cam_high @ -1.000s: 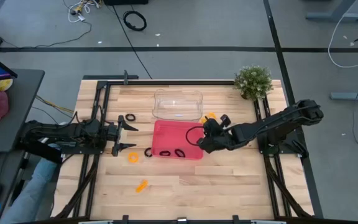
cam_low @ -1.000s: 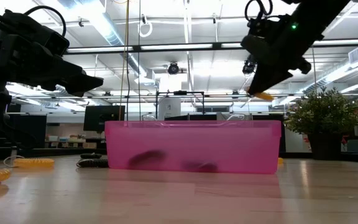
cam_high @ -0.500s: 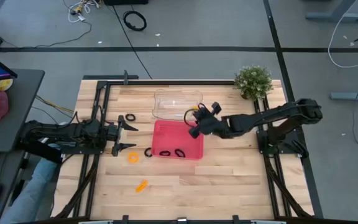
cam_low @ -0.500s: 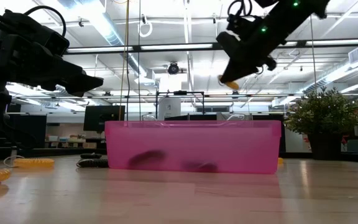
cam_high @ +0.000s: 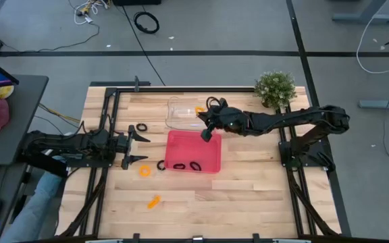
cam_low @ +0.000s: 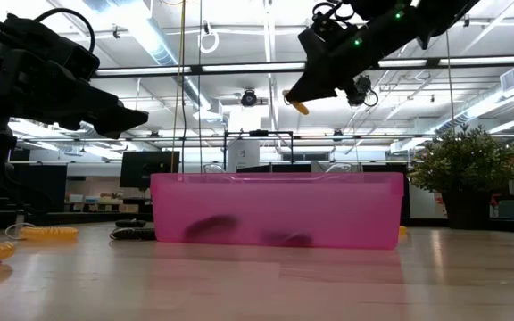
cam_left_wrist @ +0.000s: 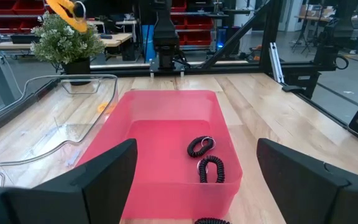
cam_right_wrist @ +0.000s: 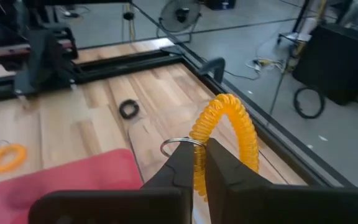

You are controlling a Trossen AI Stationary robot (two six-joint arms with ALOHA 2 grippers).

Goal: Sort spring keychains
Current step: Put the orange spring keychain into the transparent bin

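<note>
My right gripper (cam_high: 203,113) hangs above the clear tray (cam_high: 193,115), shut on an orange spring keychain (cam_right_wrist: 225,127), which also shows in the low view as the orange keychain (cam_low: 300,106). Two black keychains (cam_left_wrist: 199,146) (cam_left_wrist: 211,169) lie on the floor of the pink tray (cam_high: 193,143). On the table lie a black keychain (cam_high: 141,127) left of the clear tray, another black one (cam_high: 161,165) and an orange one (cam_high: 144,170) left of the pink tray, and an orange one (cam_high: 154,200) nearer. My left gripper (cam_high: 140,148) waits open, left of the pink tray. My right gripper pinches the orange keychain's coil (cam_right_wrist: 198,169) between its two fingers, next to the metal ring (cam_right_wrist: 176,147). The fingers slant downward toward the table's left. The keychain is lifted clear, its loop standing out beyond the fingertips.
A potted plant (cam_high: 275,88) stands at the table's far right corner. The arms' black frames (cam_high: 107,115) run along both table sides. A small orange piece (cam_low: 402,231) lies on the table right of the pink tray. Bare wood lies toward the near edge.
My right gripper has carried the orange keychain from above the pink tray's right edge toward the far left, rising a little, and now hangs over the clear tray. It has stayed shut on the keychain. The left arm has kept still.
</note>
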